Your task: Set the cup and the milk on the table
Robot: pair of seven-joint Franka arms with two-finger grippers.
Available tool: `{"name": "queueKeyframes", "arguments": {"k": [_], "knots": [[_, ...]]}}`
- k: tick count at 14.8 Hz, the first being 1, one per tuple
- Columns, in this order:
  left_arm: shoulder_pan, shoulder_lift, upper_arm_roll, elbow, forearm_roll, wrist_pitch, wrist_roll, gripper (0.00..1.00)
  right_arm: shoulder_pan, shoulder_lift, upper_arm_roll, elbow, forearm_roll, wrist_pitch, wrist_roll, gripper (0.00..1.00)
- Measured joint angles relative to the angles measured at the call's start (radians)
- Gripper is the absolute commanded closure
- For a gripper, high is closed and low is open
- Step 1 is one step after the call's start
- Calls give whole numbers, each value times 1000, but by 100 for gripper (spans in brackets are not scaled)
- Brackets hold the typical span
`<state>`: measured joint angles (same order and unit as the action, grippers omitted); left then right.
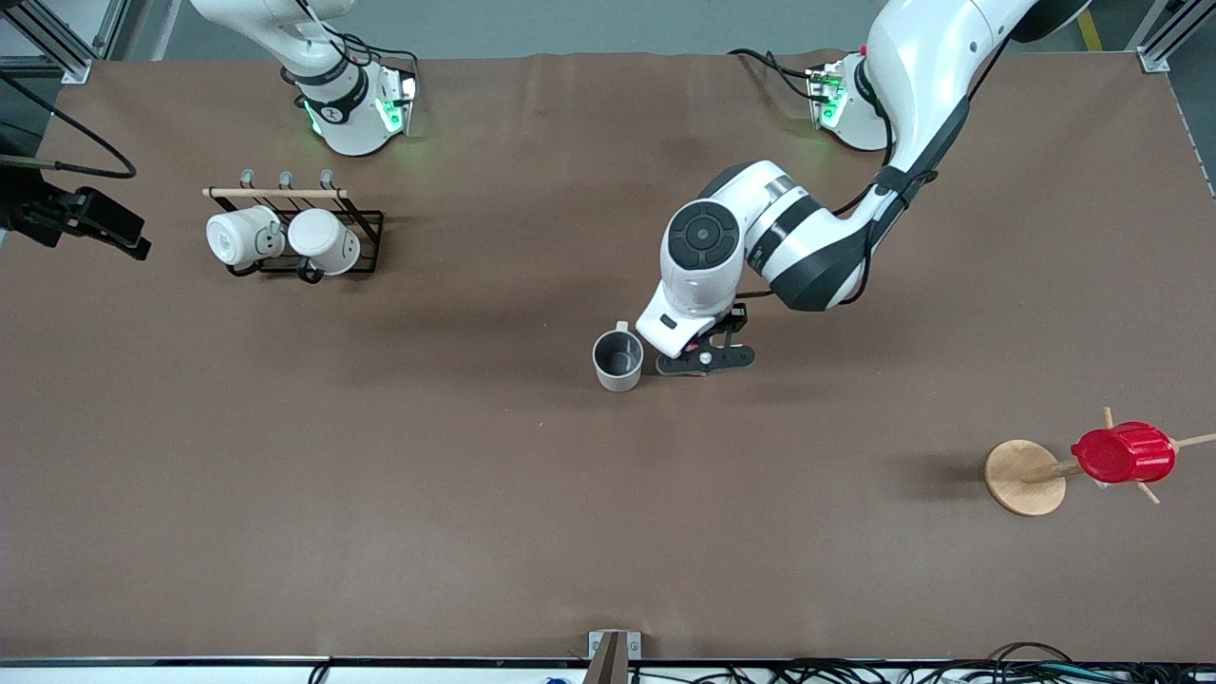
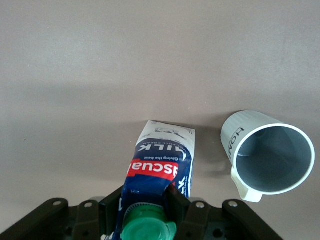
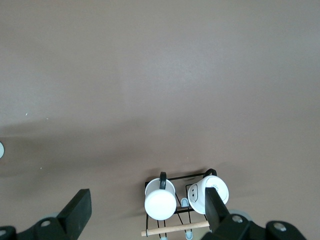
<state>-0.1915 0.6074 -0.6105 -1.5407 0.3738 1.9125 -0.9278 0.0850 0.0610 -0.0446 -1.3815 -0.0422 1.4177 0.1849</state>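
The table spanned nearly the whole front view, and on it, about the middle, the cup already stood upright, its handle turned toward twelve o'clock, toward the robots' bases. So the cup's half of the job looked done, and the step in hand was, by my reading, setting down the milk.

The left arm reached from its base at about one o'clock down to a spot just beside the cup, at the cup's three o'clock in the front view. The left gripper had its jaws clamped on the carton's top, either side of the green cap. In the left wrist view the carton's base seemed to be at or just above the tabletop, near the cup but apart from it; contact could not be told for certain.

The right gripper waited high over the black mug rack with two white mugs, at about ten o'clock from the cup, jaws spread and empty.

Next, I judged, the carton had to sit flat, then the jaws part and lift straight up, clear of the cup.
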Motion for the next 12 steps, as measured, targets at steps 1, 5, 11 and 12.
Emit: {"name": "queueKeyframes", "arguments": {"k": [1,5,11,12], "knots": [[0,0,0,0,3,2,0,100,0,0,0,-2,0,3,0,0],[2,2,0,0,5,20,0,99,0,0,2,-8,0,13,0,0],[3,11,0,4,5,42,1,96,0,0,3,-9,1,17,0,0],[3,12,0,4,5,42,1,92,1,0,3,-9,1,17,0,0]]}}
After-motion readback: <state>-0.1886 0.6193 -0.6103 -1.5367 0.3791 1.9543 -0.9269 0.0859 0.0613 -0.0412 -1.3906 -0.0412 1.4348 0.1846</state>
